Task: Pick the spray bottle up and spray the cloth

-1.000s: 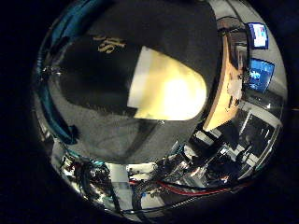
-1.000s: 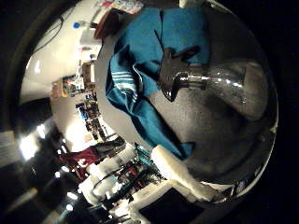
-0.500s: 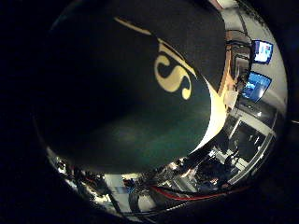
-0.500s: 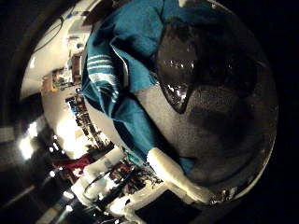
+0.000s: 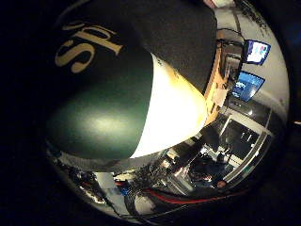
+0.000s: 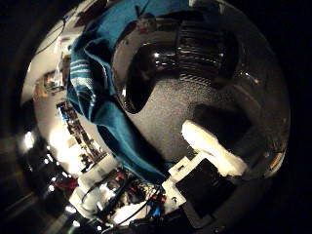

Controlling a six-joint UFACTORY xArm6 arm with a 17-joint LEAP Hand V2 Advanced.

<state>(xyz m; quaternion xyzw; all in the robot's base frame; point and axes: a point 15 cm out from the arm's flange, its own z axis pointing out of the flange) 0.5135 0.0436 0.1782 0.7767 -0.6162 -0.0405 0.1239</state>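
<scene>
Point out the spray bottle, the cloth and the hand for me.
spray bottle (image 5: 108, 117): little finger side palm view, dark green label on its body.
cloth (image 6: 97, 105): thumb side palm view, teal fold beside the bottle's head.
hand (image 6: 212, 151): thumb side palm view, white fingertip.

Lab or office: lit monitors (image 5: 251, 66), wooden desk (image 5: 214, 82), cluttered equipment.

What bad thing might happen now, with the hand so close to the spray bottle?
The spray bottle fills the palm's view, so it is very close; a clumsy closing of the hand might knock it over or let it slip. Its black sprayer head sits right beside the teal cloth, so lifting might drag the cloth along.
</scene>
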